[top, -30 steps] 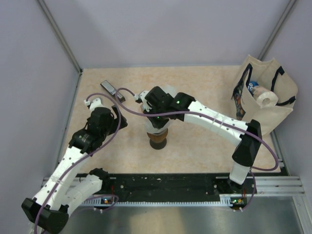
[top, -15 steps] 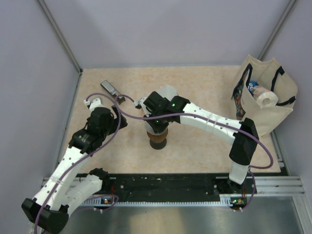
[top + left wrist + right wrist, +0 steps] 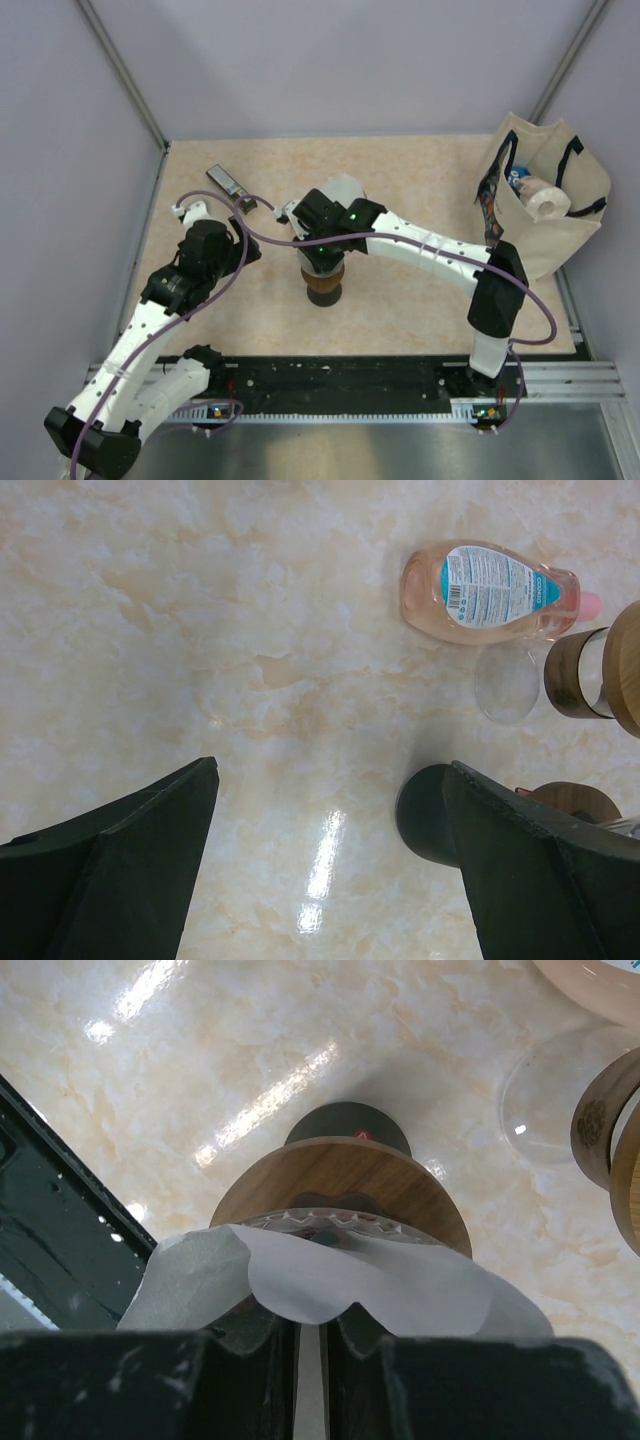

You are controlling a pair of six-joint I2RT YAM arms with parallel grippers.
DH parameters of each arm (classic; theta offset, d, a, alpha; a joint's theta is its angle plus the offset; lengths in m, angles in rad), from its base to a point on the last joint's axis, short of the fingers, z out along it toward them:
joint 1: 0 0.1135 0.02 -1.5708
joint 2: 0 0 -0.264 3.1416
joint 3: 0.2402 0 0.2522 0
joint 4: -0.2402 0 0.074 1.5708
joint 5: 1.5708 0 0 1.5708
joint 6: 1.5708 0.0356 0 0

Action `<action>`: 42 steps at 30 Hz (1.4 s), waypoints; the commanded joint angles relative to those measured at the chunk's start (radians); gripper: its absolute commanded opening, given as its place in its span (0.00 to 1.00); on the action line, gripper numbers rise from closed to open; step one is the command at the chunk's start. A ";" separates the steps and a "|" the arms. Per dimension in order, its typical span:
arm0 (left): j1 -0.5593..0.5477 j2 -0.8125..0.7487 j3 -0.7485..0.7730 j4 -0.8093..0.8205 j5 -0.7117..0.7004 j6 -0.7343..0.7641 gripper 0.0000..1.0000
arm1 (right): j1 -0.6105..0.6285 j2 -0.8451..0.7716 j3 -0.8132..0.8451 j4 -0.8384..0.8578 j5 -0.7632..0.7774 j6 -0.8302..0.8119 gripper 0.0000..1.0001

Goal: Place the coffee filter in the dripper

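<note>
The dripper (image 3: 323, 285) stands mid-table, with a wooden collar (image 3: 340, 1175) and a glass rim on a dark base. My right gripper (image 3: 322, 250) hangs directly over it. In the right wrist view the right gripper (image 3: 310, 1325) is shut on the white paper coffee filter (image 3: 330, 1280). The filter's loose edge drapes over the near side of the glass rim. The filter also shows white behind the wrist in the top view (image 3: 345, 188). My left gripper (image 3: 245, 250) is open and empty, left of the dripper. The dripper's dark base (image 3: 425, 815) lies beside its right finger (image 3: 530, 860).
A pink bottle (image 3: 490, 590) lies on its side next to a glass jar with a wooden lid (image 3: 590, 670), behind the dripper. A dark flat bar (image 3: 225, 180) lies at the back left. A canvas tote bag (image 3: 545, 200) stands at the right edge.
My right gripper has moved slightly lower over the dripper with the filter in it. The left arm has not moved.
</note>
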 commanded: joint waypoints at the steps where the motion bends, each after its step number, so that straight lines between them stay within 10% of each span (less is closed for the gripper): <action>1: 0.005 -0.017 -0.001 0.031 -0.010 0.017 0.99 | 0.012 0.018 -0.012 0.020 0.007 0.003 0.11; 25: 0.005 -0.016 0.001 0.032 -0.006 0.023 0.99 | 0.010 0.007 -0.019 0.034 -0.010 0.012 0.21; 29: 0.005 -0.019 0.001 0.034 -0.004 0.026 0.99 | 0.010 0.006 -0.019 0.034 -0.012 0.015 0.00; 42: 0.006 -0.013 0.004 0.034 -0.003 0.029 0.99 | 0.012 -0.001 -0.005 0.034 -0.012 0.017 0.07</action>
